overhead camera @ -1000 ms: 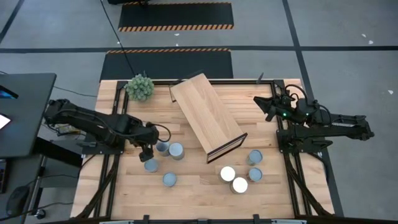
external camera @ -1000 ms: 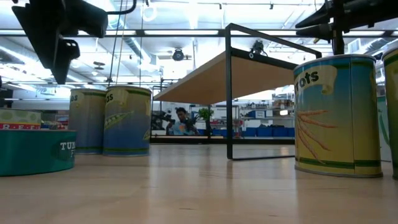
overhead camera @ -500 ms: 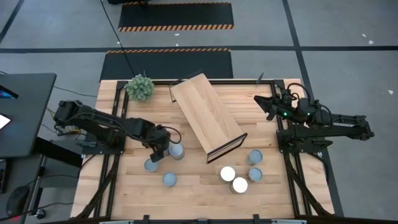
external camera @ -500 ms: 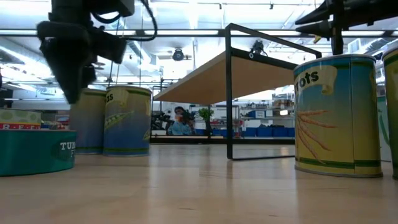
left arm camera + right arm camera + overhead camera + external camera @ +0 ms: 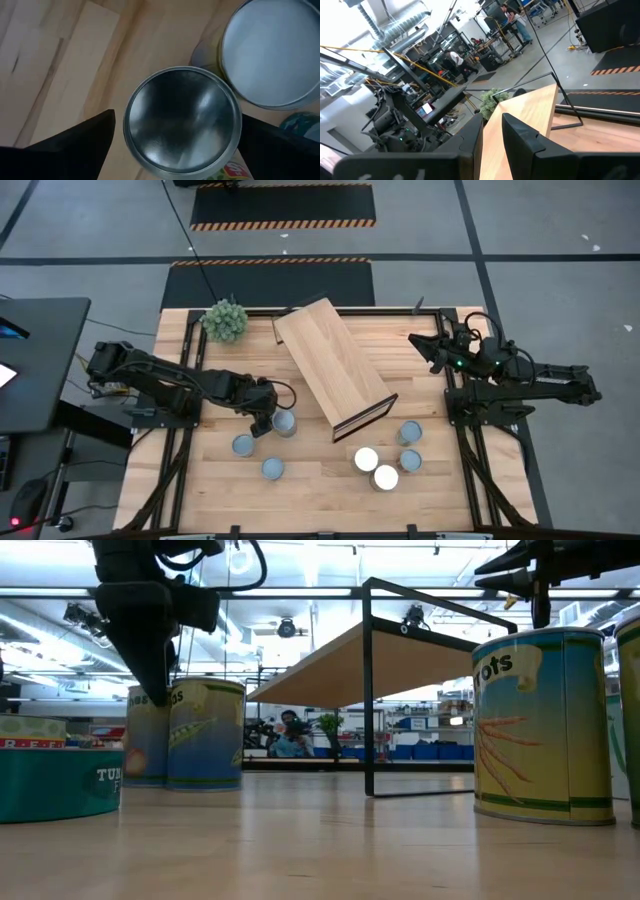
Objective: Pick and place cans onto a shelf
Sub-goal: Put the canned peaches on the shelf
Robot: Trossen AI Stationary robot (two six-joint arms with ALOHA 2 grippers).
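My left gripper [image 5: 262,420] is open and points down over a silvery-topped can [image 5: 182,122]. One finger [image 5: 75,145] stands on each side of the can, and I see no touch. The can stands on the table beside a pale-topped can [image 5: 284,422]. In the low view the left gripper [image 5: 150,660] reaches down to that can's top [image 5: 140,735]. The shelf [image 5: 332,367] lies slantwise at the table's middle, its dark-framed end [image 5: 365,418] toward the near side. My right gripper [image 5: 425,348] waits partly open at the far right, empty.
Two cans [image 5: 243,445] [image 5: 272,468] stand near-left of the left gripper. Several cans [image 5: 385,477] stand grouped at the near right below the shelf's end. A green spiky plant ball [image 5: 225,319] sits at the far left. A flat teal tin [image 5: 55,783] shows in the low view.
My left gripper has gone toward the table's right edge, from beside the near-left cans to above the silvery-topped can. It has come down so that its fingers stand around the can's top. That can has shifted slightly and turned; the other cans have not moved.
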